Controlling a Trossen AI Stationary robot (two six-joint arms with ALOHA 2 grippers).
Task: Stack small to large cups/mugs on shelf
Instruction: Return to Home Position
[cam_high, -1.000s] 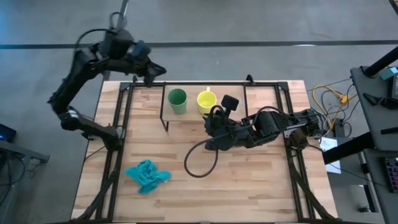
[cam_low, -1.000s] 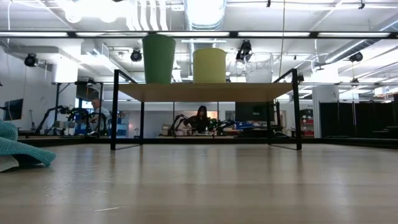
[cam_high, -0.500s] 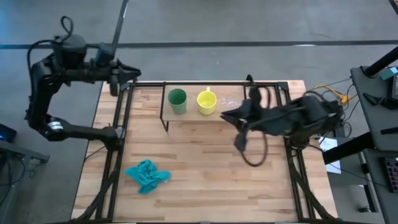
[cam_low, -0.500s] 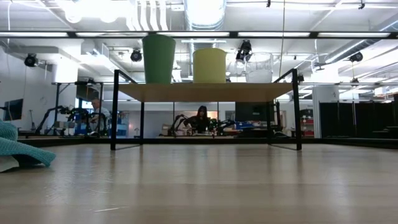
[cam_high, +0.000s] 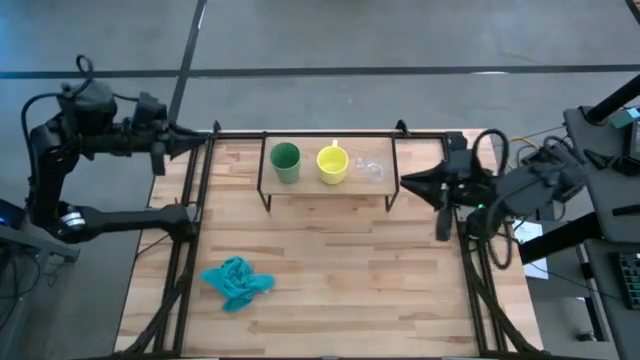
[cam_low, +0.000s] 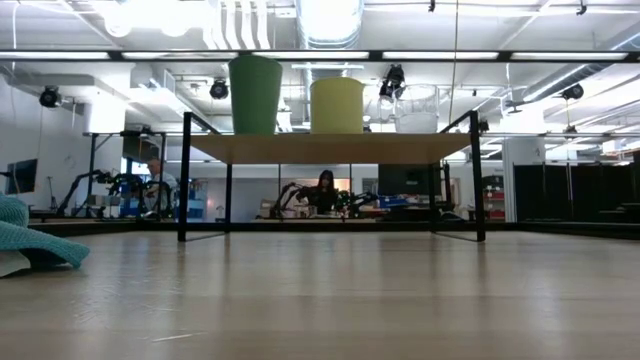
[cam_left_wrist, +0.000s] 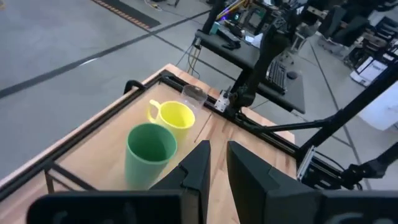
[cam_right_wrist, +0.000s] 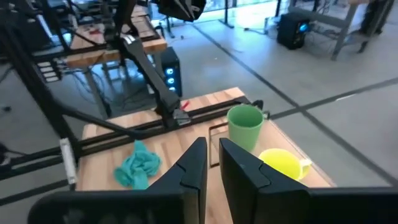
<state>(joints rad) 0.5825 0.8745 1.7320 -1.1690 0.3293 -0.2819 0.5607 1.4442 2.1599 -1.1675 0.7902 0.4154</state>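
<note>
The green cup (cam_high: 285, 161), the yellow mug (cam_high: 332, 164) and the clear glass cup (cam_high: 372, 168) stand upright in a row, on their bases, on the shelf (cam_high: 310, 188). The low view shows the same order: green cup (cam_low: 256, 95), yellow mug (cam_low: 336, 105), glass cup (cam_low: 417, 110) on the shelf (cam_low: 330, 148). My right gripper (cam_high: 405, 181) is shut and empty, just off the shelf's right end, pointing at it. My left gripper (cam_high: 200, 140) is shut and empty, beyond the table's far left corner.
A teal cloth (cam_high: 235, 282) lies crumpled on the near left part of the table. Black frame rails run along the table's left and right sides (cam_high: 470, 260). Cables and equipment sit beyond the right edge. People sit at desks far behind the table (cam_low: 325, 190).
My right gripper has drawn back from the near side of the shelf, by the yellow mug, toward the table's right edge. My left arm has swung from the table's far edge out to the left, past the far left corner. The cups have stayed in place.
</note>
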